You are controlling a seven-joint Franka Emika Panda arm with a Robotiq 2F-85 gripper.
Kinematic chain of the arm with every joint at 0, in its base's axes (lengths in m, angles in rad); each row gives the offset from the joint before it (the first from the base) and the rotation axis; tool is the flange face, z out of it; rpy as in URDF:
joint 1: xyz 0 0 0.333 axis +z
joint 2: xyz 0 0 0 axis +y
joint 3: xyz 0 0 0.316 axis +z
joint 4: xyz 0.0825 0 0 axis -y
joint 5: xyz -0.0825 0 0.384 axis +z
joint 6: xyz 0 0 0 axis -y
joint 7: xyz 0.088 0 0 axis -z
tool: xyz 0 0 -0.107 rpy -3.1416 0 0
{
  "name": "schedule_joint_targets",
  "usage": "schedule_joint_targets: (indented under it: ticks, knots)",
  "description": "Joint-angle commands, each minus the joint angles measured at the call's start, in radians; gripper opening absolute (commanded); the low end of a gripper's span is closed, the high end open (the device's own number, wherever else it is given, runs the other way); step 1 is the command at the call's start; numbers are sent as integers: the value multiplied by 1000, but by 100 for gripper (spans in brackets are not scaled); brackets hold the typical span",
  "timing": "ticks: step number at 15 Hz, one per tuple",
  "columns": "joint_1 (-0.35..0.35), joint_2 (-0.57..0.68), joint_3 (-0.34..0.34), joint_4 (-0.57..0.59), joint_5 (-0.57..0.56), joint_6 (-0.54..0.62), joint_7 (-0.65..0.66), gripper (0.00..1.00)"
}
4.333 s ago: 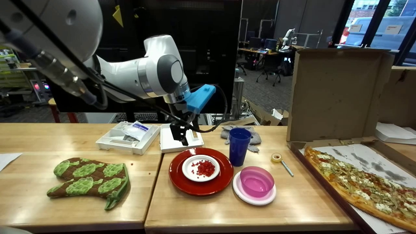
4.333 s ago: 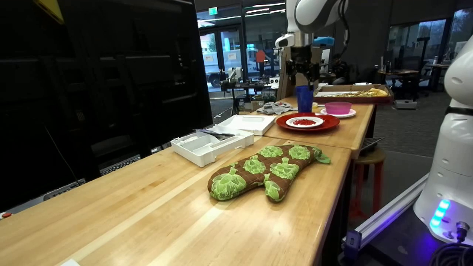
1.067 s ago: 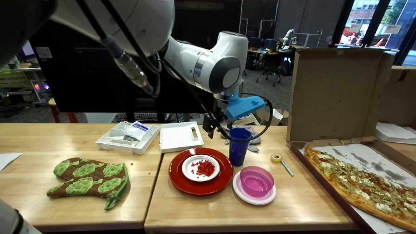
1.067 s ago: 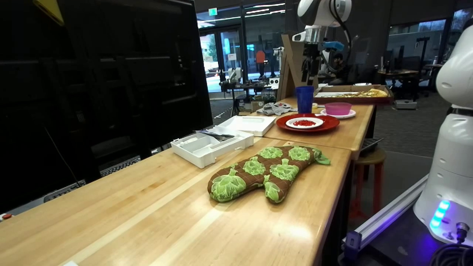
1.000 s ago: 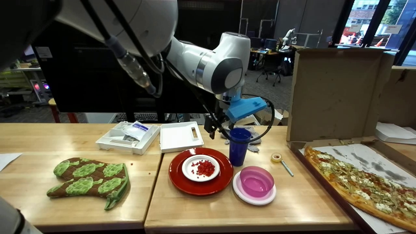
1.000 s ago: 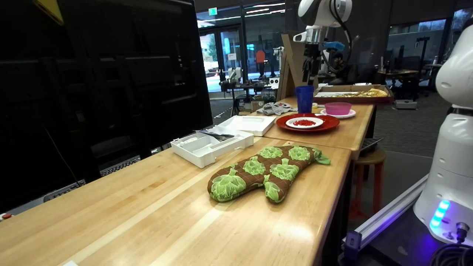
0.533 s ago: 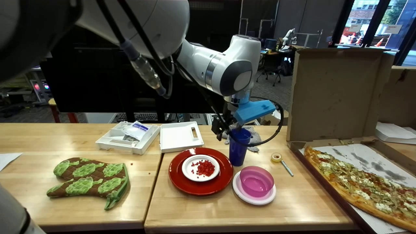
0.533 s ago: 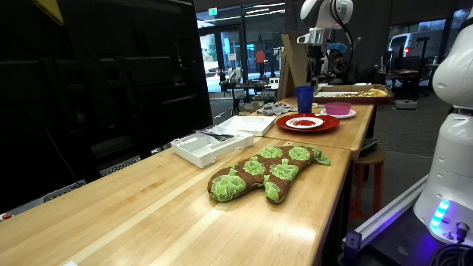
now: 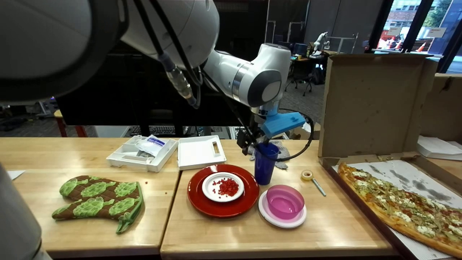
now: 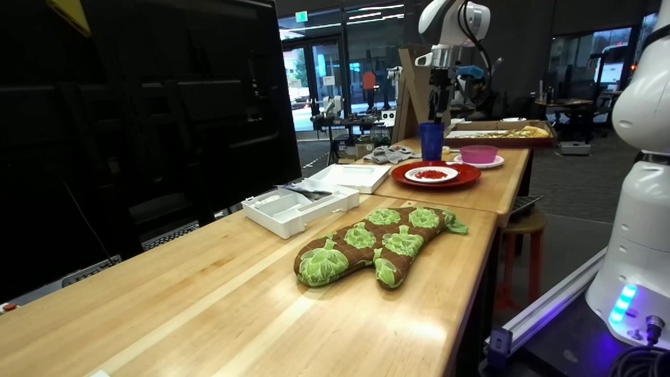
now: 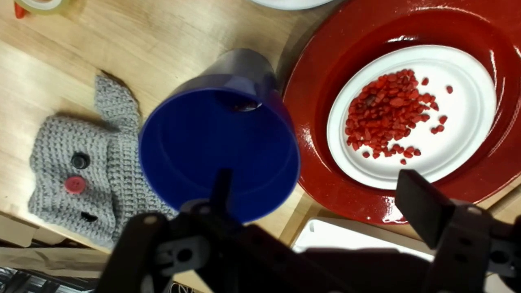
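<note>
My gripper [image 11: 314, 175] is open and holds nothing. In the wrist view one finger [image 11: 222, 188] lies across the mouth of a dark blue cup [image 11: 179, 134]; I cannot tell whether its tip is inside. The other finger [image 11: 423, 207] is over the edge of a red plate [image 11: 309, 93]. The cup stands upright beside the plate, also in both exterior views [image 9: 264, 169] [image 10: 431, 144]. A small white plate [image 11: 460, 134] with several red bits [image 11: 382, 110] sits on the red plate. The gripper hovers at the cup's rim in both exterior views [image 9: 255, 146] [image 10: 437, 112].
A grey knitted cloth [image 11: 77, 162] lies behind the cup. A pink bowl [image 9: 285, 202] on white plates, tape [image 9: 306, 175], a pen [image 9: 319, 187], an open pizza box [image 9: 375, 104], a white case [image 9: 201, 153] and an oven mitt [image 9: 97, 198] lie around.
The gripper has moved from behind the red plate across to the blue cup. In the last half second it has moved only slightly. The objects have not moved.
</note>
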Motion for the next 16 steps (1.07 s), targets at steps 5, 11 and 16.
schedule_joint_targets:
  ticks: [5,11,16]
  knots:
    - [-34,92,33,101,35,-54,-14,100]
    - [-52,116,47,133,31,-71,-16,68]
    - [-59,121,55,146,28,-81,-18,29]
